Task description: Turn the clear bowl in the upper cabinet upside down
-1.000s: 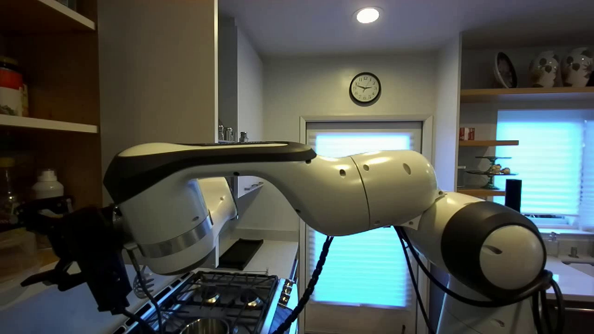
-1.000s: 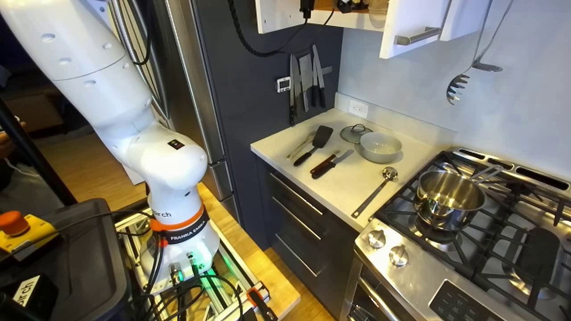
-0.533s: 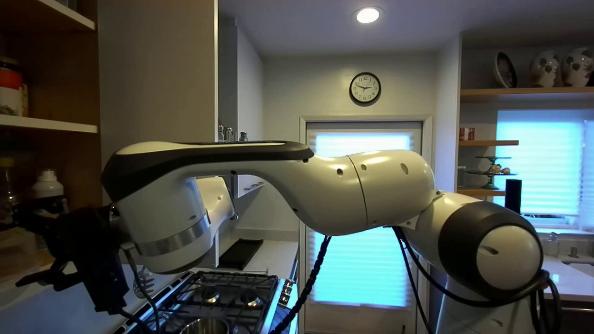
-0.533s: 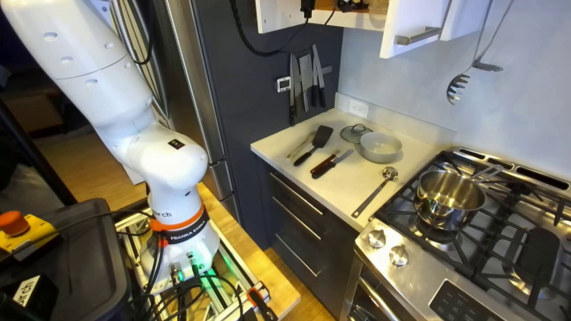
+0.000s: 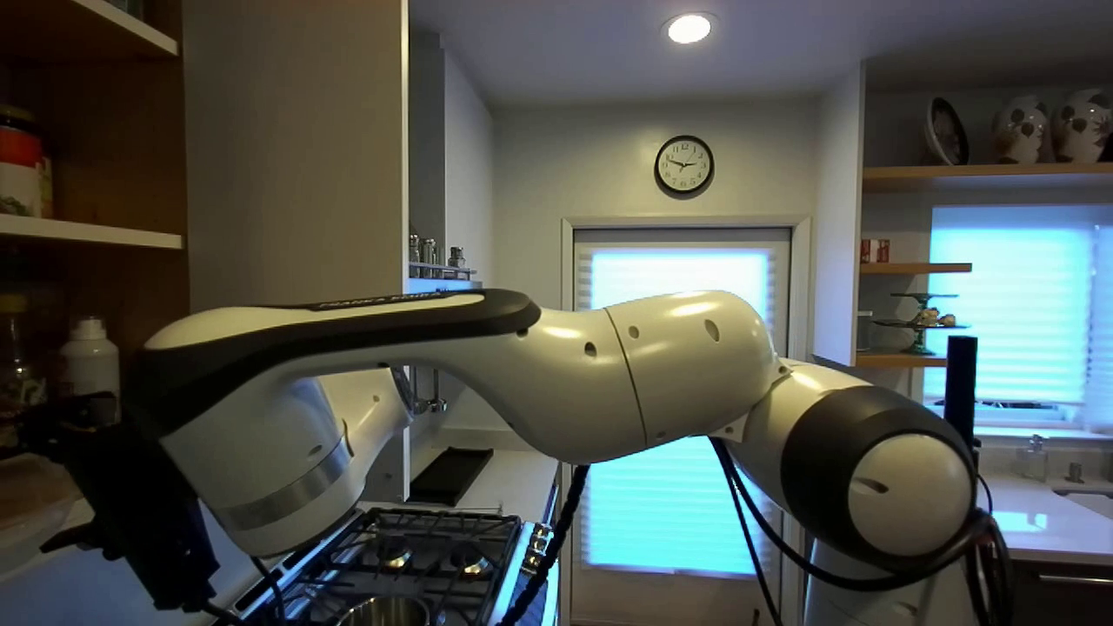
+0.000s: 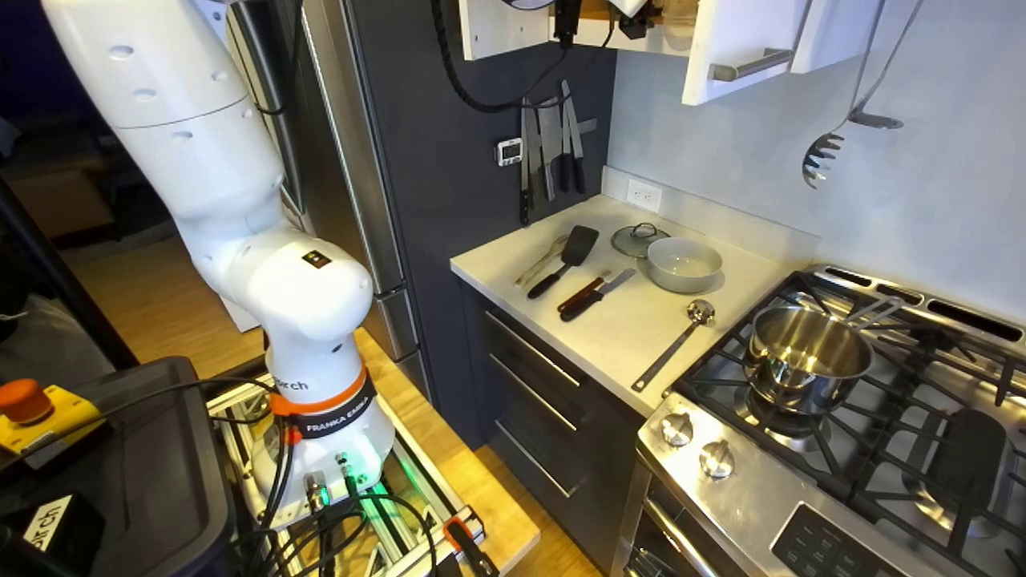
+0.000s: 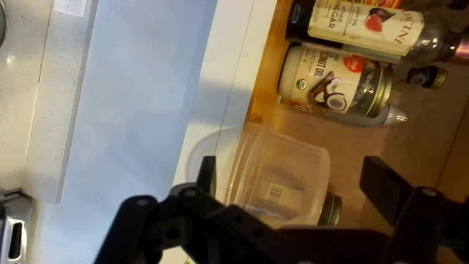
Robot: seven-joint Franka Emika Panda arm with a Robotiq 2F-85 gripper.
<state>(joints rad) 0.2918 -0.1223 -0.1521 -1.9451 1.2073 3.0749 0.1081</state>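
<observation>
the bowl (image 7: 307, 157) stands at the front of the cabinet's (image 7: 406, 146) bottom shelf (image 7: 245, 47), with part of it showing across the white front edge. i judge that it overhangs slightly, which should leave room for a finger beneath. which way up it stands i cannot settle through the clear wall.

my gripper (image 7: 291, 174) is spread wide and pinches nothing. one finger (image 7: 206, 176) lies on the shelf-edge side, the other past the bowl's upper end; i read this as a stance for clasping it from below and above, so a wrist roll can invert it. contact i cannot confirm.

the door (image 5: 296, 148) is swung out, giving me access. the oil jar (image 7: 333, 84) stands beside the bowl and, in my judgement, restricts the turn; drawing the bowl outward first seems prudent.
</observation>
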